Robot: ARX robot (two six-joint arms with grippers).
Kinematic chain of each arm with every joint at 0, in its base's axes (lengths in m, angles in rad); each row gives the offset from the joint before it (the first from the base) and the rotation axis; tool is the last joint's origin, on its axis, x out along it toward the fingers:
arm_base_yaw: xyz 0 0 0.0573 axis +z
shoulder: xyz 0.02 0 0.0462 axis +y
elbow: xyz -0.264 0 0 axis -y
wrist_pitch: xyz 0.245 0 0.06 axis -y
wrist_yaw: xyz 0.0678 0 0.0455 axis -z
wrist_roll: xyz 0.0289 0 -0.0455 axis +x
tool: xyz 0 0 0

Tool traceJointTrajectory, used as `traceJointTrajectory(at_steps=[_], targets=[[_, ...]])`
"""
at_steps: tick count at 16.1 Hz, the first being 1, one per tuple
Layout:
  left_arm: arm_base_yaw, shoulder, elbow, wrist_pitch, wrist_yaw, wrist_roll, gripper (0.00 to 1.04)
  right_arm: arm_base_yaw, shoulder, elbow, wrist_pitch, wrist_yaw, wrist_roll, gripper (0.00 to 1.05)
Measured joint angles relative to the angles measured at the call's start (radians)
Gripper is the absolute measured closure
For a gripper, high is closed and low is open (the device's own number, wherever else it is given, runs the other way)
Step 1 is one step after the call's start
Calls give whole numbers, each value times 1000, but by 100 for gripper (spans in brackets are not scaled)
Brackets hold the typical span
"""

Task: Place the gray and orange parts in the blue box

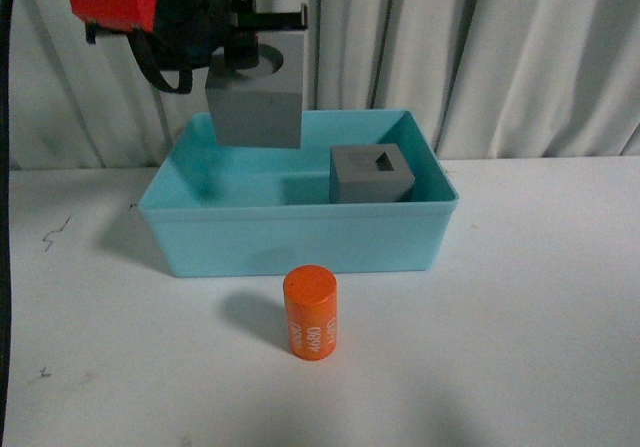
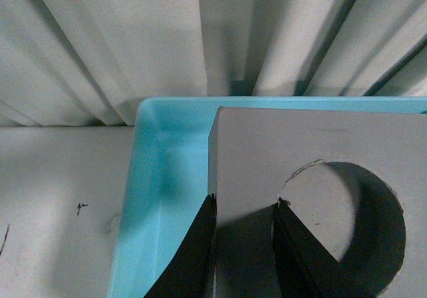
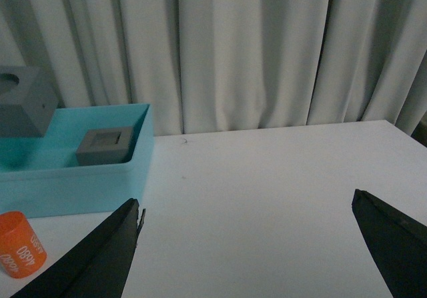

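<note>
My left gripper (image 1: 262,42) is shut on the gray cube with the round recess (image 1: 256,97) and holds it in the air above the back left part of the blue box (image 1: 300,242). In the left wrist view one finger is on the cube's outer side and the other is inside the recess of the cube (image 2: 313,151), with the box's corner (image 2: 143,178) below. The gray cube with the square recess (image 1: 371,174) sits inside the box at the right. The orange cylinder (image 1: 310,312) stands on the table in front of the box. My right gripper (image 3: 247,208) is open and empty over bare table.
White curtains (image 1: 480,47) hang behind the white table (image 1: 540,327). In the right wrist view the box (image 3: 73,178), the square-recess cube (image 3: 105,145), the held cube (image 3: 23,101) and the orange cylinder (image 3: 19,251) show.
</note>
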Motion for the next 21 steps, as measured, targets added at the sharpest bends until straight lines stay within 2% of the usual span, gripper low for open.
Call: traceJointTrajectory(at_steps=[6,12,17,20,21], targets=[[60,139,-2,38,-58,71,86,0,0,0,0,0,0,6],[64,150,-35,50,-45,74,86,0,0,0,0,0,0,6],[71,142,-80,51,-19,68,36,0,0,0,0,0,0,6],[77,23,-160,27,59,-3,5,0,0,0,0,0,0,6],[80,-53,-204,43,98,-31,7,0,0,0,0,0,0,6]])
